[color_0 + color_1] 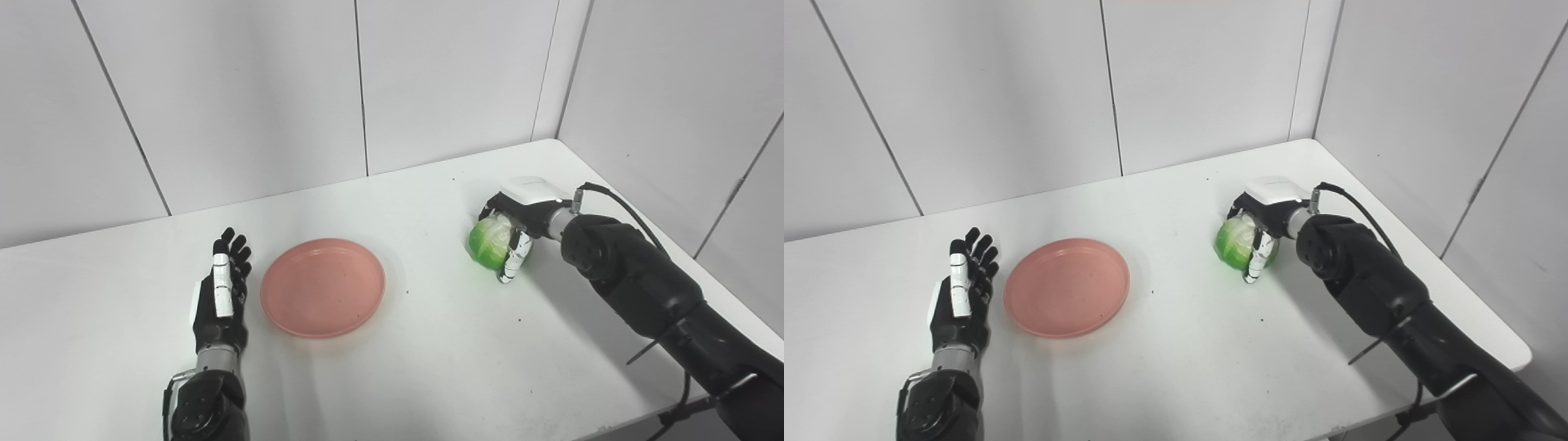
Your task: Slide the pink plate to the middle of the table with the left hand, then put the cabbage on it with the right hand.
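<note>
We note the pink plate (pixel 323 287) lying flat on the white tabletop (pixel 429 343), near its middle and empty. Just beside the plate's left rim, the left robot hand (pixel 222 293) rests with its fingers (pixel 236 248) extended and spread, released, holding nothing; whether it touches the rim we cannot tell. Well apart from the plate, to its right and slightly farther back, we see the green cabbage (pixel 490 242) sitting low at the tabletop. The right robot hand (pixel 519 223) is grasping it, fingers wrapped over the top and near side. Beyond the plate, white wall panels (pixel 245 92) enclose the tabletop at the back and right.
</note>
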